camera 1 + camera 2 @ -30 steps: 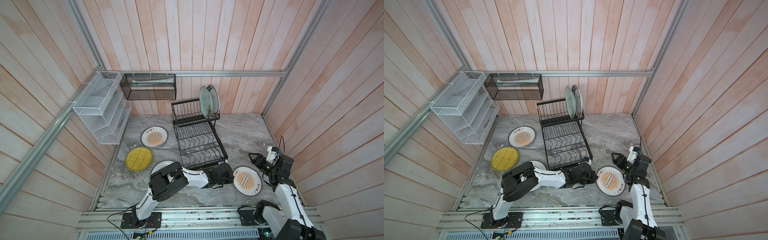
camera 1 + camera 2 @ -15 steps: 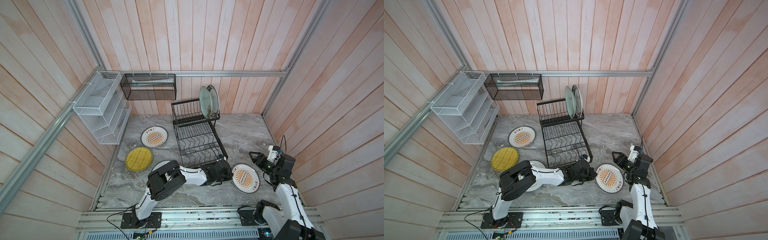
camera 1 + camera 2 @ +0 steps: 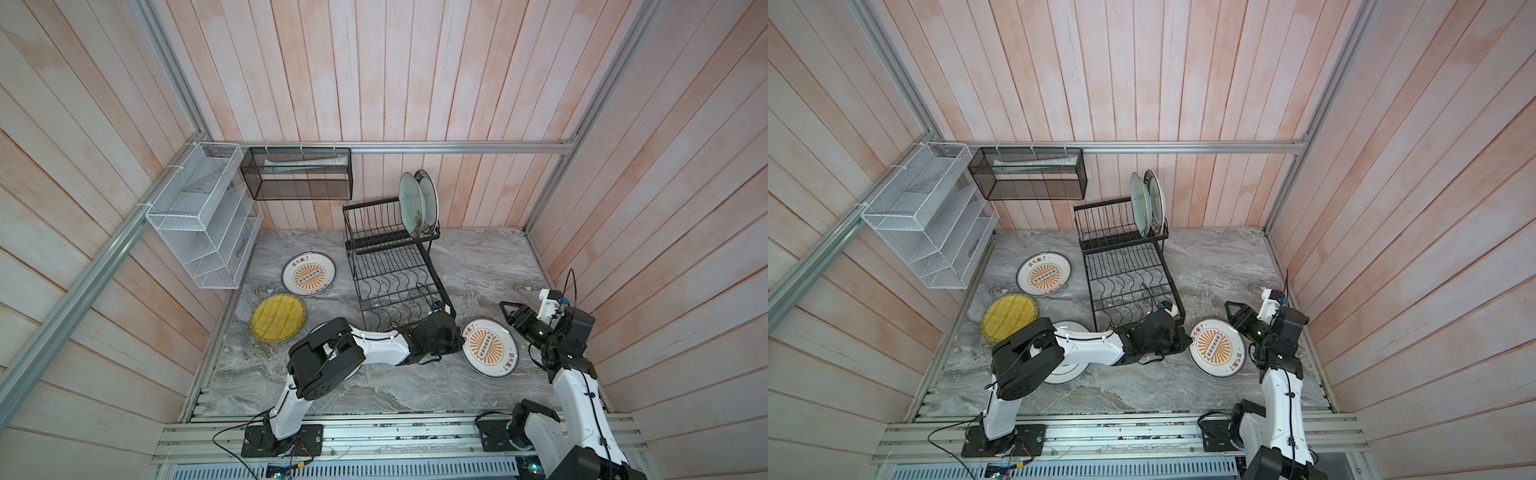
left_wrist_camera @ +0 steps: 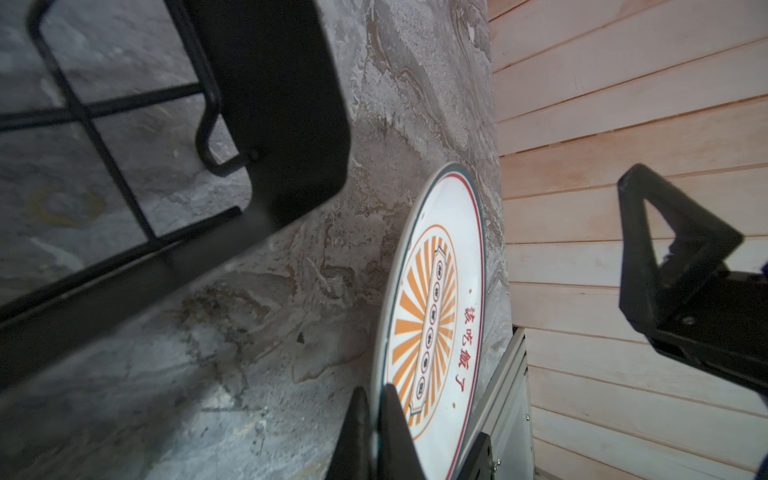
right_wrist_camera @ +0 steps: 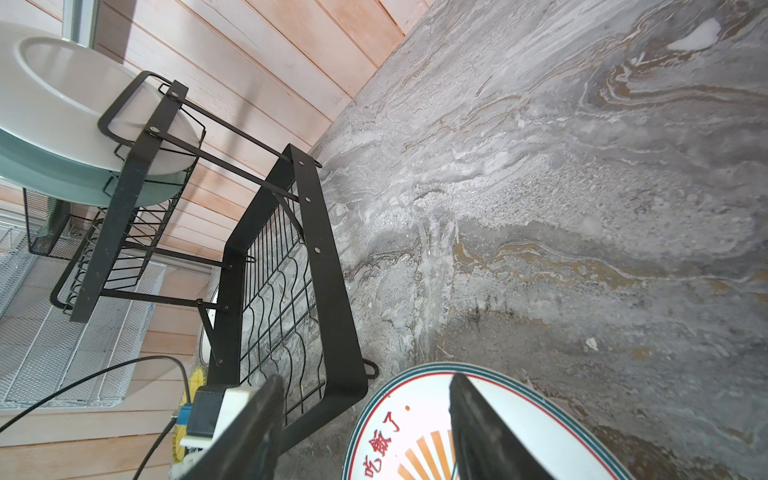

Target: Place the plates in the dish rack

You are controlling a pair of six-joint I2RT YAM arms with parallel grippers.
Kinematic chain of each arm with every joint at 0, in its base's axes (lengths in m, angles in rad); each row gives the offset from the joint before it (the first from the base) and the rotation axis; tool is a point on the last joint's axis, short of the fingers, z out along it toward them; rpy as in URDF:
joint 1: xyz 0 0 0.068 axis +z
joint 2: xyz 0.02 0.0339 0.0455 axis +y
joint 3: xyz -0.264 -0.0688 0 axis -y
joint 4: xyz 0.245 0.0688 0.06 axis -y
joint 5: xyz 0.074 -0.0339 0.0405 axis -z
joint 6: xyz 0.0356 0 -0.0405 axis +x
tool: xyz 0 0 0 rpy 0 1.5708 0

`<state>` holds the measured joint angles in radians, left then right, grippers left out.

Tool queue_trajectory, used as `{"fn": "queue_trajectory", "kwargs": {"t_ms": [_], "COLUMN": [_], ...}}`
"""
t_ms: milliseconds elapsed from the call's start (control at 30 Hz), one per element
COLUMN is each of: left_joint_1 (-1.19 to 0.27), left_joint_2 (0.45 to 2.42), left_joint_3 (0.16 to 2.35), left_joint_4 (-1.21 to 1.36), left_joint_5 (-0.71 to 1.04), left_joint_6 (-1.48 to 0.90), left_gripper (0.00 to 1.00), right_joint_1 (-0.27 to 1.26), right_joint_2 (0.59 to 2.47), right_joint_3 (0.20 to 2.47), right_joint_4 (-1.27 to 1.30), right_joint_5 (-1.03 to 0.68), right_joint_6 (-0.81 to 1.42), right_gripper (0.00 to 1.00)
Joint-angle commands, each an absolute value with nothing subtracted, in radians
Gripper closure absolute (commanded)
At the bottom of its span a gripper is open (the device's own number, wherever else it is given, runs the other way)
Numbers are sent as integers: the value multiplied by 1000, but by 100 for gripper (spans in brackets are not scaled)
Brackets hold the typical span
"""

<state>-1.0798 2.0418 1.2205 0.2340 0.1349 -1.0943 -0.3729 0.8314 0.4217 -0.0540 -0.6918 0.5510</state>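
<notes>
Two pincers: left gripper (image 4: 374,392) is pinched narrow on the left rim of a sunburst plate (image 3: 490,348). Right gripper (image 3: 512,316) stands wide and empty, just beside that plate's far-right edge.
Held plate: near right of the dish rack (image 3: 390,266), just beside its near-right corner. Cannot tell whether it is fully clear of the marble tabletop (image 3: 478,257).
Handling (judged): glazed ceramic, so stiff, fairly heavy and slippery; it would chip if knocked on the wire. A pinch on one side of the rim leaves a long lever, so the plate may swing or slide out.
Where to hold (judged): the rim only. The opposite edge suits the wide gripper, to steady the plate before standing it on edge.
Rack, upper basket, right end: mint plate (image 3: 409,210) upright, dark-lettered plate (image 3: 430,199) close on its right.
Flat on table, left of rack: second sunburst plate (image 3: 308,274); yellow ribbed plate (image 3: 277,317) nearer; green-ringed plate (image 3: 1065,370) partly hidden under the left arm.
</notes>
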Motion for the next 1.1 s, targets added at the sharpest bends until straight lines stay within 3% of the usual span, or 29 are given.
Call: {"fn": "queue_trajectory", "kwargs": {"t_ms": [0,667,1067], "left_joint_1": [-1064,-976,-884], "left_joint_2": [1993,1921,1835], "left_joint_3": [1218,1228,1114], "left_joint_4": [287,252,323], "left_joint_5": [183,273,298], "left_joint_6": [-1075,-1026,-1040], "left_gripper": [100,100,100], "right_joint_1": [-379,-386,-387], "right_joint_2": [818,767,756], "right_joint_3": [450,470,454], "right_joint_4": [-66,-78,-58], "right_joint_5": [-718,-734,-756], "right_joint_6": [561,592,613], "right_gripper": [36,37,34]}}
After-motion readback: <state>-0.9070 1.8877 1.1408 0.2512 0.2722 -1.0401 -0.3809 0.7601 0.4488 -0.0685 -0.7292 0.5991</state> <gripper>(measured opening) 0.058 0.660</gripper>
